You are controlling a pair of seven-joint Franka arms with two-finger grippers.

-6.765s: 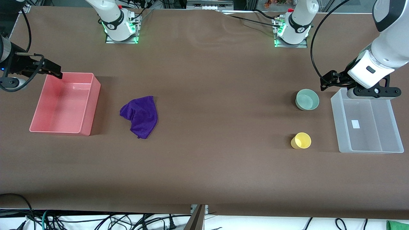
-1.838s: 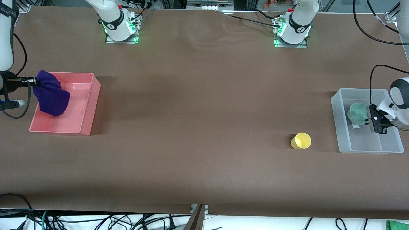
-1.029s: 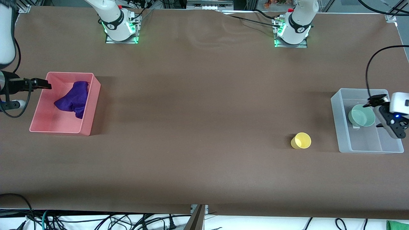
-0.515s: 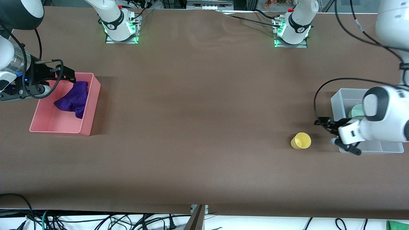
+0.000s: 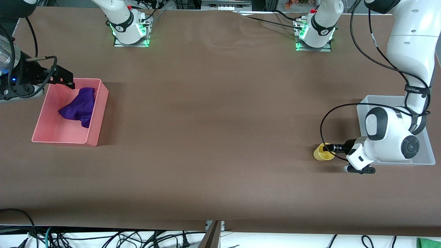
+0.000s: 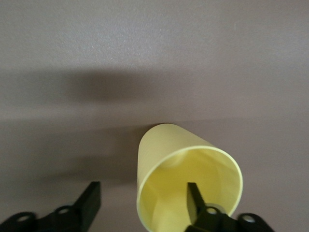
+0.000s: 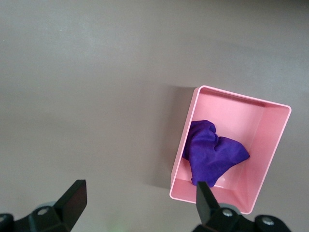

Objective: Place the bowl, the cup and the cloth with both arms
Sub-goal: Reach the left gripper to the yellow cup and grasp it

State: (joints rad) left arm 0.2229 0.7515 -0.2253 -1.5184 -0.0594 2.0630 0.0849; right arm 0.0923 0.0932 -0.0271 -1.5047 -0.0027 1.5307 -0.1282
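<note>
The yellow cup (image 5: pixel 321 155) stands on the table beside the clear bin (image 5: pixel 428 153), toward the left arm's end. My left gripper (image 5: pixel 329 148) is open at the cup's rim. In the left wrist view the cup (image 6: pixel 164 159) has one finger inside it and the other outside, with my left gripper (image 6: pixel 142 200) straddling the wall. The purple cloth (image 5: pixel 78 106) lies in the pink bin (image 5: pixel 62 137). My right gripper (image 5: pixel 67 79) is open and empty over the pink bin's farther corner. The right wrist view shows the cloth (image 7: pixel 215 152) and my right gripper (image 7: pixel 140 198). The bowl is hidden by the left arm.
The two arm bases (image 5: pixel 129 31) with green lights stand along the table's farther edge. The pink bin (image 7: pixel 270 140) is at the right arm's end, the clear bin at the left arm's end. Brown table surface lies between them.
My left gripper has moved from beside the clear bin to the yellow cup's rim. My right gripper has shifted slightly at the pink bin's corner. Before that, the cloth and bowl went into their bins.
</note>
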